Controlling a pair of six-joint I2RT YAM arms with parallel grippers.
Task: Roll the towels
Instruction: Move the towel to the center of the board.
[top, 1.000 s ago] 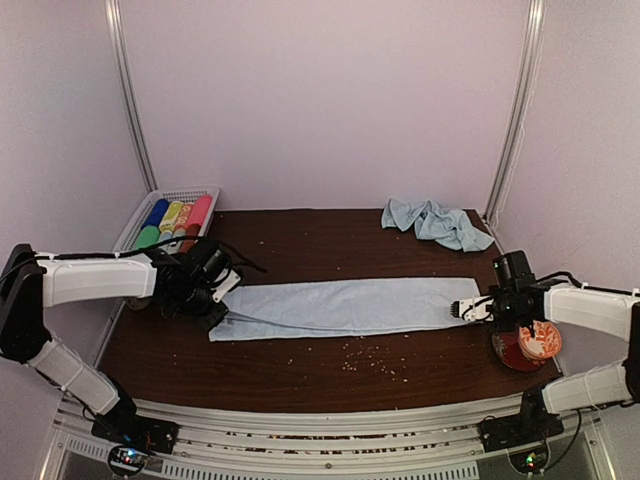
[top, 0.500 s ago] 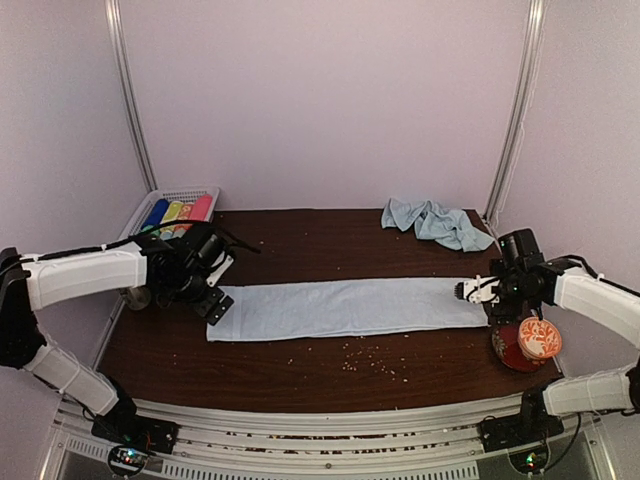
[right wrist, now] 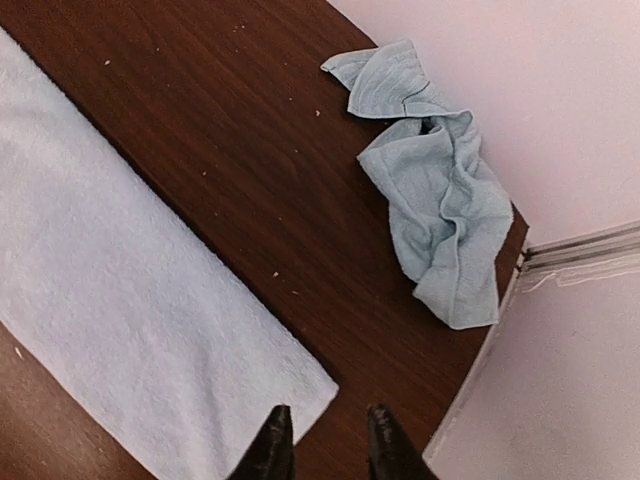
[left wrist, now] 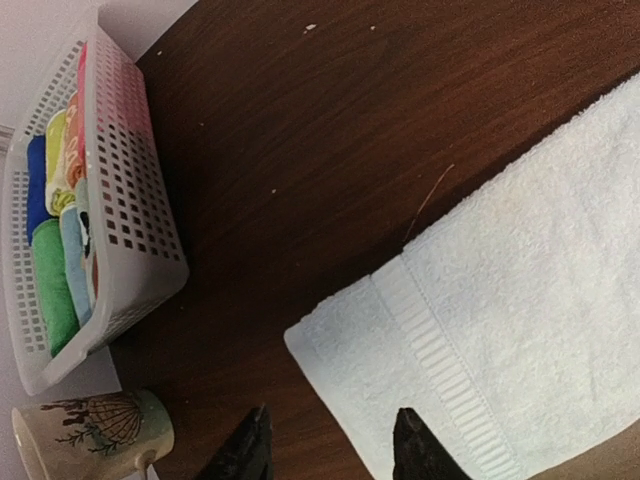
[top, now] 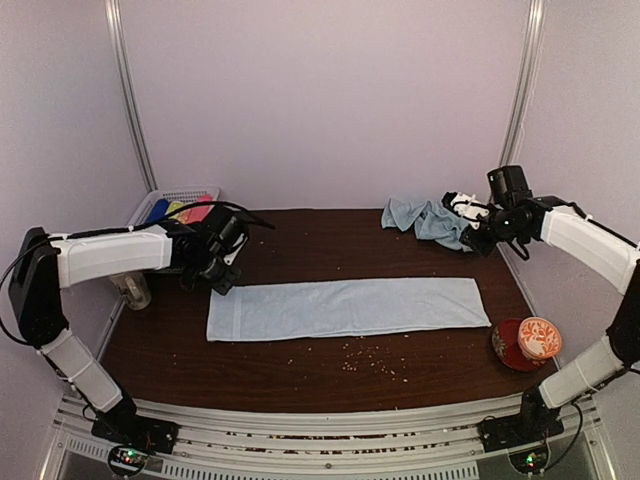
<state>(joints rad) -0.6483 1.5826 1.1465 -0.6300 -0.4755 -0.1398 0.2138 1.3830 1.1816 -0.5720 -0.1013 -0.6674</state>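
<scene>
The left gripper (left wrist: 335,452) has its two dark fingers partly apart. Nothing is between them. It hangs just above the left end of the long, flat, pale blue cloth towel (top: 345,307) and does not touch it.

The right gripper (right wrist: 328,445) has only a small gap between its fingers. It holds nothing too. It hangs in the air near the other pale blue cloth towel (top: 420,218), which lies in a crumpled heap at the far right corner.

The flat towel lies spread across the middle of the dark brown wooden table (top: 320,240). Tiny pale crumbs (top: 360,352) dot the wood in front of it. A white plastic basket (left wrist: 130,220) of bright cloth rolls (left wrist: 55,290) sits at the far left, with a tan mug (left wrist: 95,435) beside it. A red bowl (top: 527,343) sits at the right. The walls (top: 320,100) are pale purple.
</scene>
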